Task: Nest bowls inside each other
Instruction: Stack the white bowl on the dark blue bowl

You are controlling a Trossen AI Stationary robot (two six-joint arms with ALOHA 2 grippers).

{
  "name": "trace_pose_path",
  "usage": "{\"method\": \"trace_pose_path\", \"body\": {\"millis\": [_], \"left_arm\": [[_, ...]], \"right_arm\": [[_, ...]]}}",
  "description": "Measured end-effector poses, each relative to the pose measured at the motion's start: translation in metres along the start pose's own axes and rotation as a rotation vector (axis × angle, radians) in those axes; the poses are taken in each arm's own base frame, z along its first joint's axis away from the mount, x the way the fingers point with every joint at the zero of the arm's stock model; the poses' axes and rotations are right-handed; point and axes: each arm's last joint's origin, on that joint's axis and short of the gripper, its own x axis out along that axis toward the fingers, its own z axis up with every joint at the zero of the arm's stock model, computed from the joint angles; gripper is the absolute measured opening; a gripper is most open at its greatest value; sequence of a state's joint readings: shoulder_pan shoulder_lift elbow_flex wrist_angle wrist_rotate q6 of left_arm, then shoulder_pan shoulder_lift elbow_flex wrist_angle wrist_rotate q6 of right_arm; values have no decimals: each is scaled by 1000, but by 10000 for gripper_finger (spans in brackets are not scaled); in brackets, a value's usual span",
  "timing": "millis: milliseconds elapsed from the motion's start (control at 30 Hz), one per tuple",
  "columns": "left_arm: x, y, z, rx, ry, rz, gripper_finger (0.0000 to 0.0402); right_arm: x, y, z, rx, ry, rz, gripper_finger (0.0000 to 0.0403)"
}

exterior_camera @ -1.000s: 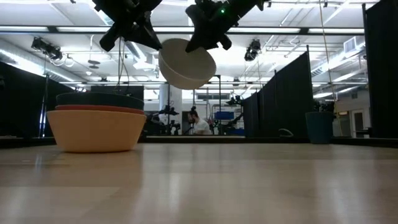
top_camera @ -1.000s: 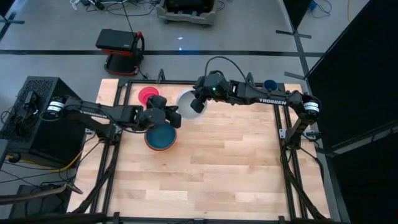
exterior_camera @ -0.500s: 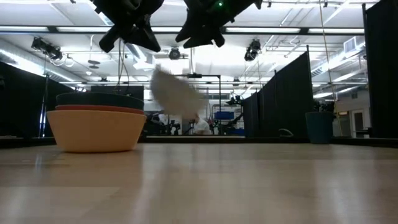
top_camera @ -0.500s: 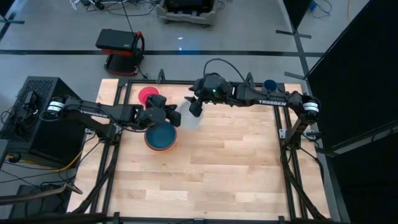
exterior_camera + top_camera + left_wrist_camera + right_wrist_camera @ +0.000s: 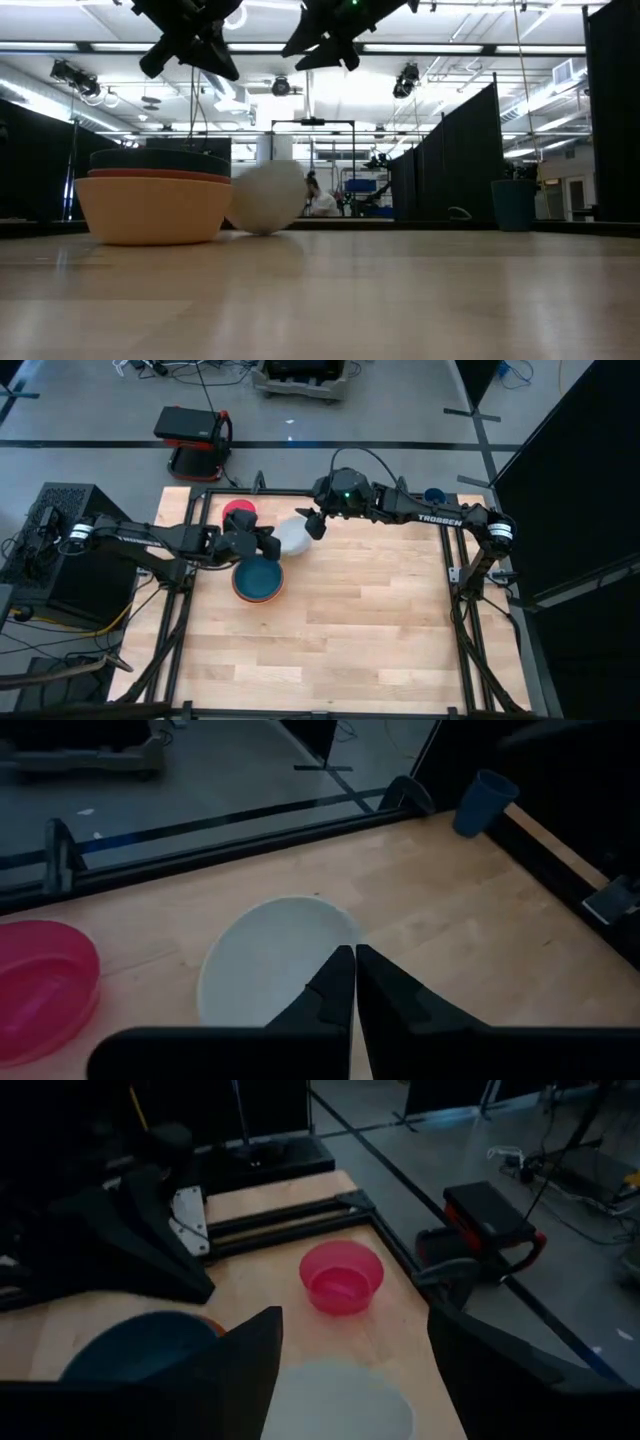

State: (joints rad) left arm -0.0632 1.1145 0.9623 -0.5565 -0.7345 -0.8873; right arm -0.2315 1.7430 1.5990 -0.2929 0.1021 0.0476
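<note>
The white bowl (image 5: 292, 536) lies free on the table, tipped, right beside the stack (image 5: 265, 197). That stack has the teal bowl (image 5: 258, 577) on top, nested in the red bowl (image 5: 160, 174) and the orange bowl (image 5: 150, 210). Behind them the pink bowl (image 5: 238, 513) stands alone near the far left corner. My right gripper (image 5: 313, 524) hangs open above the white bowl's far side, nothing between its fingers (image 5: 240, 1365). My left gripper (image 5: 268, 544) is shut and hovers high above the gap between stack and white bowl (image 5: 265, 955).
A dark blue cup (image 5: 433, 496) stands at the table's far right corner. A black frame (image 5: 330, 492) edges the table. The near half and the right side of the wooden top (image 5: 380, 630) are bare.
My right gripper has opened and let go of the white bowl it held in the air. The bowl has fallen to the table and landed tipped beside the stack. My left gripper has drawn back a little toward the table's left edge, still shut.
</note>
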Motion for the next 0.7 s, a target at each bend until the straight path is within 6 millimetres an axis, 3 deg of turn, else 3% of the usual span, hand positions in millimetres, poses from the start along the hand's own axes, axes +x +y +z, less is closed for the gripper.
{"method": "trace_pose_path", "body": {"millis": [300,700], "left_arm": [[2,6,2,94,145,-90,17],[42,4,-5,290,339,-186,134]], "right_arm": [[0,-9,3,12,3,9,234],[0,-23,1,26,25,-9,233]]}}
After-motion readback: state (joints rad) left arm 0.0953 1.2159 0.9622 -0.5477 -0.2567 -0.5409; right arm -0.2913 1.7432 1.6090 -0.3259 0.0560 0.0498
